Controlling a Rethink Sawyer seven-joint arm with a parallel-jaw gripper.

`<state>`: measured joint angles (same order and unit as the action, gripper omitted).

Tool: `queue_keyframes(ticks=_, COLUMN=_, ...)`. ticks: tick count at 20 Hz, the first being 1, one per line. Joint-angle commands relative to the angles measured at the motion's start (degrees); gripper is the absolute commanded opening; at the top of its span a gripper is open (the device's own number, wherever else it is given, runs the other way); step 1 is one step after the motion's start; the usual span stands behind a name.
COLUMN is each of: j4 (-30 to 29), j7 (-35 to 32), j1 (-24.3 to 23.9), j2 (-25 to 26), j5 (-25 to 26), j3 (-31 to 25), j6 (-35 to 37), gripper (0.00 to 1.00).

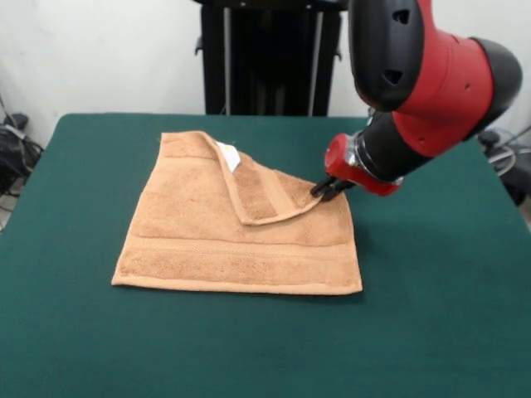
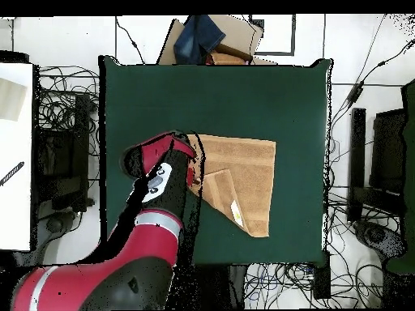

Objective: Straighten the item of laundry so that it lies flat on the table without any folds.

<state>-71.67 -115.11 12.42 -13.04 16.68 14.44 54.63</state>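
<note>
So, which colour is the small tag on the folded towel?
White. The tag sits on the folded-over flap of the tan towel, clearest in the front view.

Front view: the arm (image 1: pixel 431 83) is cut off by the top edge. The gripper (image 1: pixel 325 189) is in view, its dark tips at the towel's (image 1: pixel 236 236) folded corner — whether they pinch the cloth or merely touch it cannot be told. The folded flap (image 1: pixel 257 191) hides the towel surface beneath it. The tag (image 1: pixel 229 155) is too small to read. The table (image 1: pixel 431 315) is cut off by the bottom and side edges.

Overhead view: the gripper covers the towel's (image 2: pixel 243 174) edge nearest it — the contact point is hidden.
</note>
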Motion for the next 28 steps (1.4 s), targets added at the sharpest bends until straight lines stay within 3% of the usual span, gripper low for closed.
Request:
queue_keyframes(ticks=1, j4=-1.8, j7=-20.0, j1=6.5, j2=4.3, j5=1.2, j3=5.2, j6=2.7, gripper=0.00)
queue_keyframes(ticks=2, j4=2.3, j7=-33.4, j1=12.3, j2=8.4, j5=1.7, j3=12.3, j6=4.5, gripper=0.00)
queue_keyframes(ticks=11, j4=6.4, j7=-29.3, j1=9.9, j2=11.4, j5=-1.5, j3=15.3, j6=7.5, gripper=0.00)
queue_keyframes(ticks=18, j4=12.5, j7=-25.1, j1=4.2, j2=15.9, j5=-2.2, j3=12.2, j6=6.3, gripper=0.00)
queue_keyframes(ticks=28, j4=12.7, j7=-24.4, j1=1.7, j2=18.0, j5=-1.4, j3=11.3, j6=3.4, gripper=0.00)
